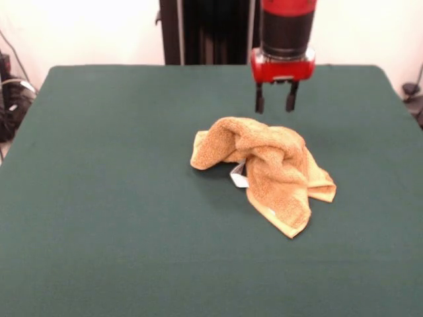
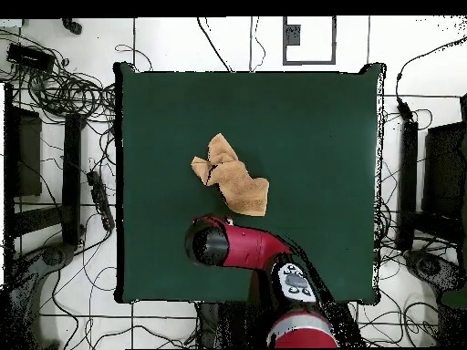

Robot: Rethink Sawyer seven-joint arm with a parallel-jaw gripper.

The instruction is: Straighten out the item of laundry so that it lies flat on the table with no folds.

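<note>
The orange-tan towel [image 1: 268,166] lies crumpled in a bunched heap near the middle of the dark green table [image 1: 106,198]. Its white label [image 1: 238,176] pokes out under the folds at the front. In the overhead view the towel [image 2: 233,178] is a folded lump just above the arm. My gripper [image 1: 276,104] hangs above the table just behind the towel's far edge, clear of the cloth. Its two black fingers [image 1: 260,102] stand apart and hold nothing. In the overhead view the arm's black end [image 2: 207,241] covers the gripper.
The red and black arm [image 2: 260,251] reaches over the table's near-base side in the overhead view. Cables and dark equipment [image 2: 55,91] lie on the floor around the table. The black pedestal [image 1: 205,30] stands behind the table's far edge.
</note>
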